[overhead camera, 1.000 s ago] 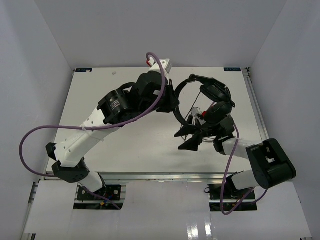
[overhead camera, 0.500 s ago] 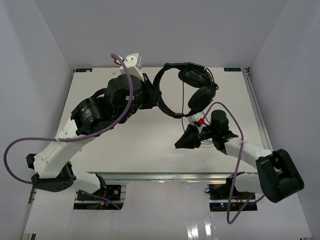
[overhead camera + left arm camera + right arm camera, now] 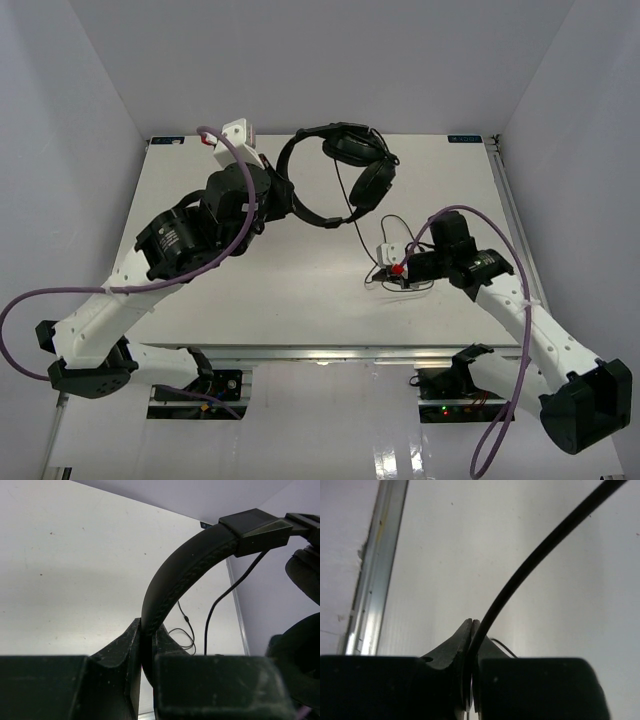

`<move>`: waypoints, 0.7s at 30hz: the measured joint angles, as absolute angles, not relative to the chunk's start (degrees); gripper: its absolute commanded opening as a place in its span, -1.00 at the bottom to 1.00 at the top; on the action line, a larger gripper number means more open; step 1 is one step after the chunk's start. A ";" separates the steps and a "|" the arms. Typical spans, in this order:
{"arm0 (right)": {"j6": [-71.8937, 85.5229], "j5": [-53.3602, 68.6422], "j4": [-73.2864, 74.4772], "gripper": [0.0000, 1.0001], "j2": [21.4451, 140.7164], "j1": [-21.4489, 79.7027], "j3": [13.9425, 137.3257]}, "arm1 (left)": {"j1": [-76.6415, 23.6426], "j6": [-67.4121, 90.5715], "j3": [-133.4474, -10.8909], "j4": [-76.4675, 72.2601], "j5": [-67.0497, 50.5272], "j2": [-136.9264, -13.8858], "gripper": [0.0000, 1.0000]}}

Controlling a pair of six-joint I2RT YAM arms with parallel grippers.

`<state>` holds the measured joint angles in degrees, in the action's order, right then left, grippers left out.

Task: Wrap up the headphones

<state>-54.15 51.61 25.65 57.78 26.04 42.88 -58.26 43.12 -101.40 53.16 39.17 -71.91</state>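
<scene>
While my left pincer [image 3: 146,645] is clamped down on the headband [image 3: 185,565] of the headphones [image 3: 372,185], my right pincer [image 3: 471,630] has the cord [image 3: 535,565], so both are busy right now.

Left side first. The fingers are nearly closed, with only the thickness of the band between them. The band stands up out of the grip and arches over to the right in my wrist view. From the top camera the headphones sit over the far middle part of the table [image 3: 300,290], and they look lifted off it rather than lying flat, since I'm gripping the band on its left side. The two cups [image 3: 350,148] are at the other end of the arch, one just beside the other, on the side away from my left arm.

Right side: the fingers are pinched almost fully together with the thin black cord squeezed between the tips. It runs up and away to the upper right in that wrist view. From above, the pincer is down low over the right middle of the table, well apart from the cups. The cord comes down from the cups toward it, with a bit of slack looped on the surface nearby. I can't make out the plug anywhere.

The table's metal rail [image 3: 375,565] shows along the left of my right wrist view.
</scene>
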 measured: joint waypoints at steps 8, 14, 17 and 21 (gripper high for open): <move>-76.17 30.64 49.66 -0.85 53.09 27.20 59.32 | -48.25 43.06 -96.84 47.66 36.52 -74.26 -1.00; -79.99 20.83 54.57 -0.85 50.29 33.66 64.79 | -43.11 43.90 -94.63 44.34 33.18 -77.92 -1.00; -79.72 15.67 55.69 -0.85 50.44 38.04 64.79 | -42.31 44.29 -94.71 43.14 31.30 -80.52 -1.00; -77.66 9.42 55.51 -0.85 52.37 43.67 64.75 | -42.04 44.98 -95.50 42.22 28.88 -83.55 -1.00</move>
<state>-77.66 9.42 55.51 52.37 43.67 64.75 -42.04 44.98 -95.50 42.22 28.88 -83.55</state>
